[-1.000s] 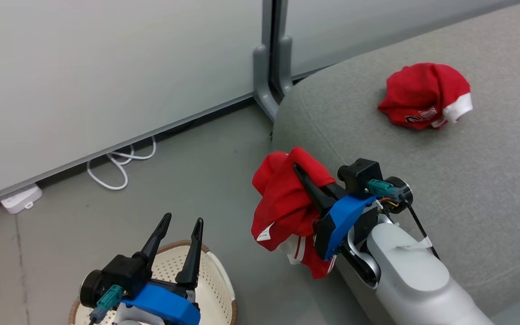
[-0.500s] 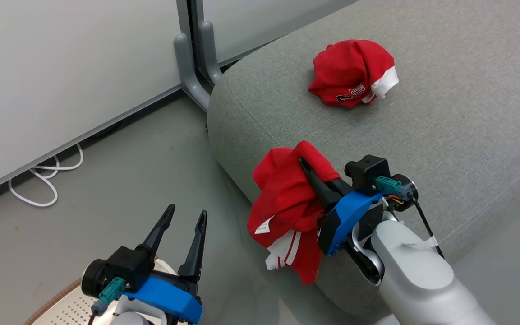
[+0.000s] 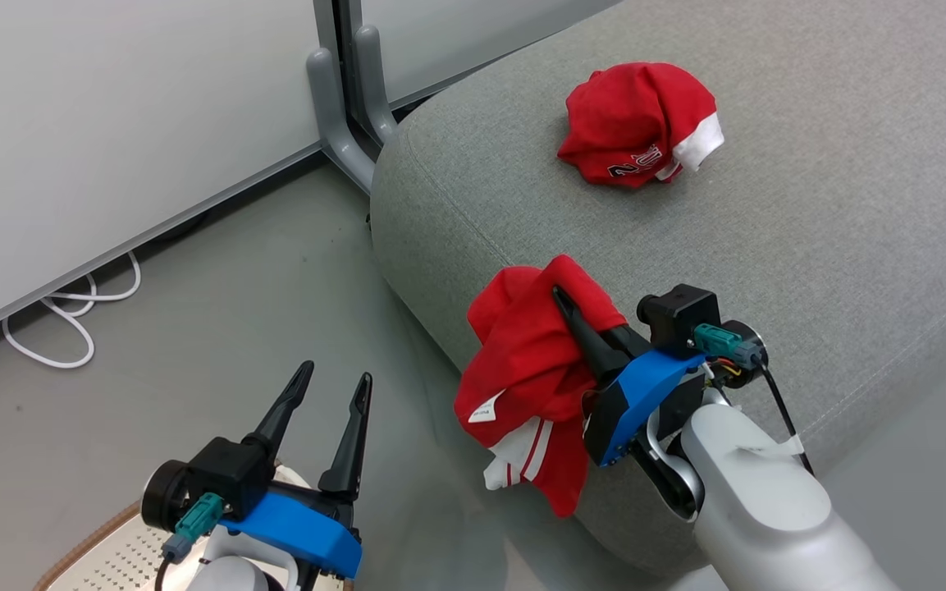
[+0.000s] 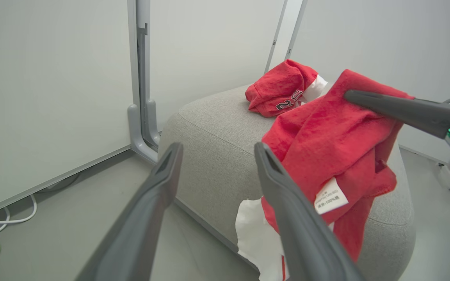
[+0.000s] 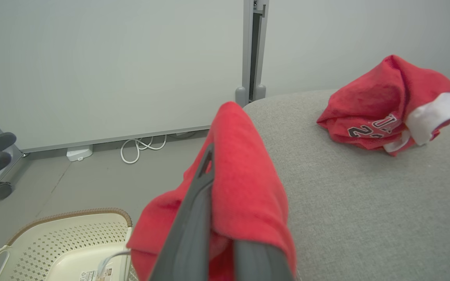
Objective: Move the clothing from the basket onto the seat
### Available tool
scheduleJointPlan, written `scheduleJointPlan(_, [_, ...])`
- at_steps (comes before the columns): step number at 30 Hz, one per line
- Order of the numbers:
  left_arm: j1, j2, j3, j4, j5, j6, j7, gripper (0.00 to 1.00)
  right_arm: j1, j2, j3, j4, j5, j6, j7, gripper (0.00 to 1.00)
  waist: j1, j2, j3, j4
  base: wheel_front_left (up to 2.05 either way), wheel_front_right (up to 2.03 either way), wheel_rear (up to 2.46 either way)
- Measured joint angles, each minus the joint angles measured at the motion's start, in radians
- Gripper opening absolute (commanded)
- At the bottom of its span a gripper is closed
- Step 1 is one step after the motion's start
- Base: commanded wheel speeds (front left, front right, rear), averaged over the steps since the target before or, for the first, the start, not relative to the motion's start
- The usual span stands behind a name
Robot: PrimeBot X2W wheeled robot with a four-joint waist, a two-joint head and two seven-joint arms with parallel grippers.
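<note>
Your right gripper [image 3: 561, 295] is clamped shut on a red garment [image 3: 522, 361], which hangs bunched just beside the near rounded edge of the grey seat [image 3: 809, 230], a white striped panel dangling lowest. A second red garment [image 3: 632, 123] lies crumpled farther in on the seat. Your left gripper [image 3: 335, 373] holds nothing, fingers apart, near the basket [image 3: 111, 558] on the floor.

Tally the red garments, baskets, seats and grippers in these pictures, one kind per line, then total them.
Red garments: 2 (lying garment, held garment)
Baskets: 1 (basket)
Seats: 1 (seat)
Grippers: 2 (left gripper, open; right gripper, shut on the held garment)
Total: 6
</note>
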Motion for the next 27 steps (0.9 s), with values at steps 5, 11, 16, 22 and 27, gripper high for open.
scheduleJointPlan(5, [0.001,0.002,0.017,-0.007,0.004,0.000,0.000,1.00,-0.006,0.000,-0.021,-0.006,0.010,0.000,0.005,0.00,0.0001,0.0000,0.015,0.000,0.00,0.00,0.00])
scheduleJointPlan(11, [-0.003,0.015,0.021,-0.030,0.015,0.000,0.000,1.00,-0.120,-0.007,-0.136,-0.009,-0.034,0.000,0.005,0.00,0.0000,0.0000,0.057,0.007,0.00,0.00,0.00])
scheduleJointPlan(16, [-0.037,0.040,0.009,-0.055,0.023,0.000,0.000,1.00,-0.253,-0.089,-0.258,-0.049,-0.079,0.000,0.036,0.00,0.0001,0.0000,0.112,0.027,0.00,0.00,0.00])
scheduleJointPlan(22, [-0.095,0.073,-0.018,-0.096,0.031,0.000,0.000,1.00,-0.388,-0.223,-0.409,-0.128,-0.111,0.000,0.103,0.00,0.0001,0.0000,0.195,0.063,0.00,0.00,0.00])
scheduleJointPlan(27, [-0.155,0.103,-0.041,-0.130,0.040,0.000,0.000,1.00,-0.443,-0.314,-0.556,-0.189,-0.116,0.000,0.148,0.00,0.0001,0.0000,0.278,0.096,0.00,0.00,0.00])
